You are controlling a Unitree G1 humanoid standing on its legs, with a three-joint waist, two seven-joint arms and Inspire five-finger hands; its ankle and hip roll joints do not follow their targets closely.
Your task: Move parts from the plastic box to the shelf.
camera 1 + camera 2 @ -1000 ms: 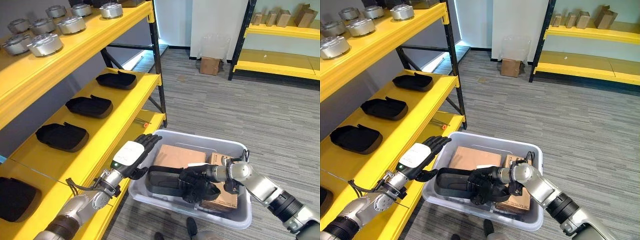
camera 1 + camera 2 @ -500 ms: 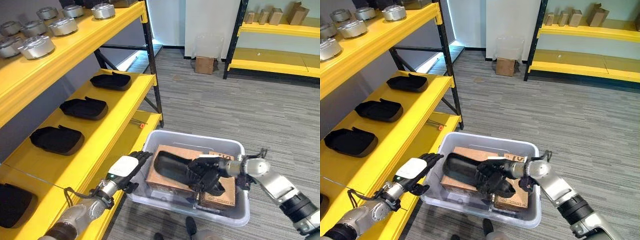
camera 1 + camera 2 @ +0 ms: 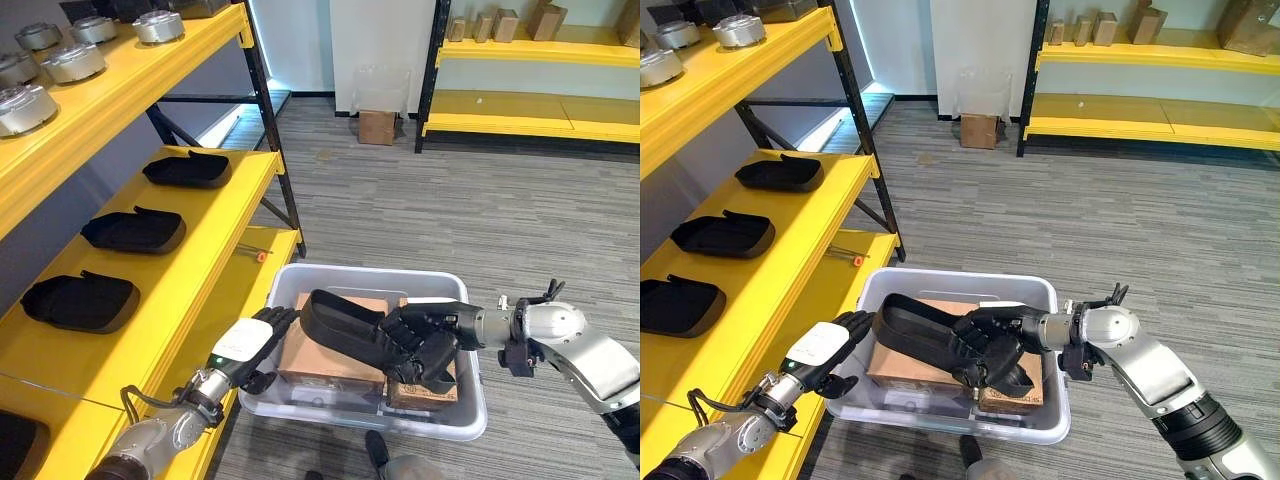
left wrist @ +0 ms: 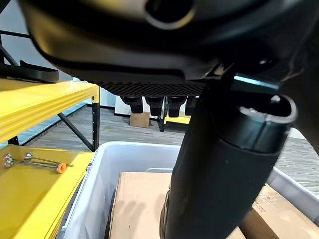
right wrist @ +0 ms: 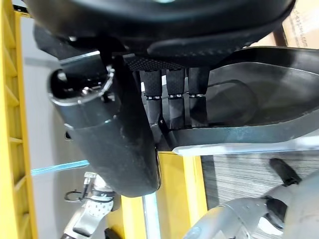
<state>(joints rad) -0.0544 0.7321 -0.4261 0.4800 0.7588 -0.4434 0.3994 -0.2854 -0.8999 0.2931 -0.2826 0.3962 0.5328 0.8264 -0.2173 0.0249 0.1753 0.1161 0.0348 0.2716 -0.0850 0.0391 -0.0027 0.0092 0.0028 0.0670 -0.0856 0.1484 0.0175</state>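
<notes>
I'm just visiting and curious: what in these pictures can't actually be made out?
- What lies in the plastic box under the cardboard boxes: covered in both eye views.
- Part of the black part is hidden by the right robot hand.
- The left robot hand and the box wall: contact unclear.

Matt black plastic part (image 3: 345,322), cardboard boxes (image 3: 325,362)

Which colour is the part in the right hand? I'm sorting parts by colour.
Black part, held by the right hand; clearest in the left eye view.
</notes>
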